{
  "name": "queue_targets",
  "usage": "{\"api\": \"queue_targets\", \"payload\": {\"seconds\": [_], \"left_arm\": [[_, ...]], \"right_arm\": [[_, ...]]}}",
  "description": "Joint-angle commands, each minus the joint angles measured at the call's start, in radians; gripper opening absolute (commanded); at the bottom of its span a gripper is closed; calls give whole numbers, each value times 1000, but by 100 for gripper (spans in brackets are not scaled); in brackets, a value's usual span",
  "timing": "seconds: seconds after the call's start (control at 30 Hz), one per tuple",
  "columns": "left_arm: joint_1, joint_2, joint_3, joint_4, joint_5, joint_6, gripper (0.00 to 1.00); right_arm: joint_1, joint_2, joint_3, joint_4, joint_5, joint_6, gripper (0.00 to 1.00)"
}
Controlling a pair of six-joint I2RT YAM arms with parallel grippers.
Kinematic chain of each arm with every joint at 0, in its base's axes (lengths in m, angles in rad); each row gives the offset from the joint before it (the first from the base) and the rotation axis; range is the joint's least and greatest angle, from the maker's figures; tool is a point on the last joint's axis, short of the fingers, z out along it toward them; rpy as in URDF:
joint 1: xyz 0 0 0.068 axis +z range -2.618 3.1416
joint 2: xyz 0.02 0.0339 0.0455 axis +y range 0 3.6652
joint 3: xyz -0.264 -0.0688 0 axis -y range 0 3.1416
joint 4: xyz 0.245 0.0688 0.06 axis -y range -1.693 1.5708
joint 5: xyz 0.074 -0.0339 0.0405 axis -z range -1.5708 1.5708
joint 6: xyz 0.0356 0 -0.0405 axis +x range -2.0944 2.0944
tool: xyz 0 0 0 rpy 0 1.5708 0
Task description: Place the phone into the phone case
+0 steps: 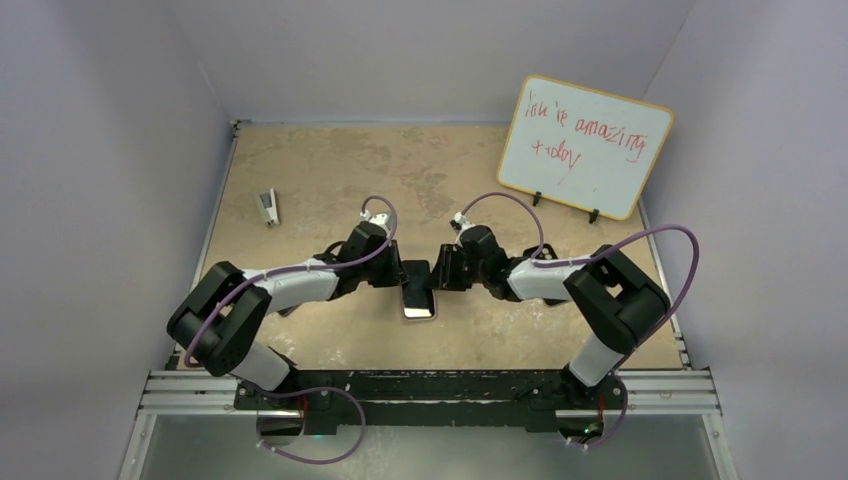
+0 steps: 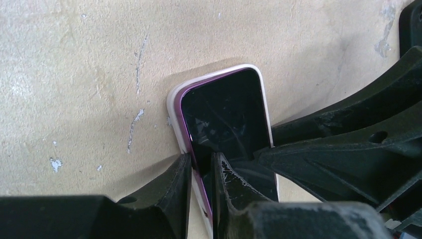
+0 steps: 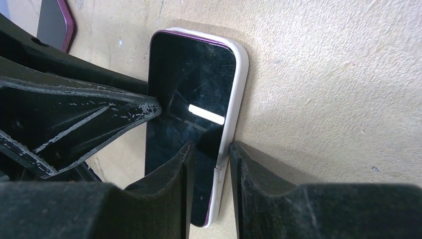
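**Q:** Where is the phone (image 1: 419,292)?

**A:** Middle of the table (image 1: 300,170), screen up, lying in the white phone case (image 2: 171,99). Long axis runs near–far. Which end is the top, I cannot tell.

**Q:** Grippers?

**A:** I have the left gripper (image 2: 201,172) pinched over the left long rim and the right gripper (image 3: 211,159) over the right, each with one finger on glass and one outside the wall. Judged purpose: pressing rim over edge. A purple edge shows on the left, so probably not fully seated.

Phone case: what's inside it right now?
The phone, screen up, its purple rim inside the white phone case. The left gripper and right gripper cover the edges they straddle; seating there is hidden.
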Motion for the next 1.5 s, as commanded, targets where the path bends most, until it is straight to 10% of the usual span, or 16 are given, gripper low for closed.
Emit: {"api": "queue_targets", "payload": {"seconds": [0.0, 0.33, 0.7, 1.47], "left_arm": [[-17, 32, 41, 96, 109, 73, 17], [-15, -24, 109, -182, 47, 32, 26], [-13, -113, -13, -143, 97, -55, 28], [2, -87, -133, -46, 159, -78, 7]], "right_arm": [[5, 41, -9, 54, -7, -47, 34], [4, -16, 2, -53, 25, -20, 40], [4, -90, -116, 4, 16, 44, 49], [3, -39, -195, 361, -182, 266, 58]]}}
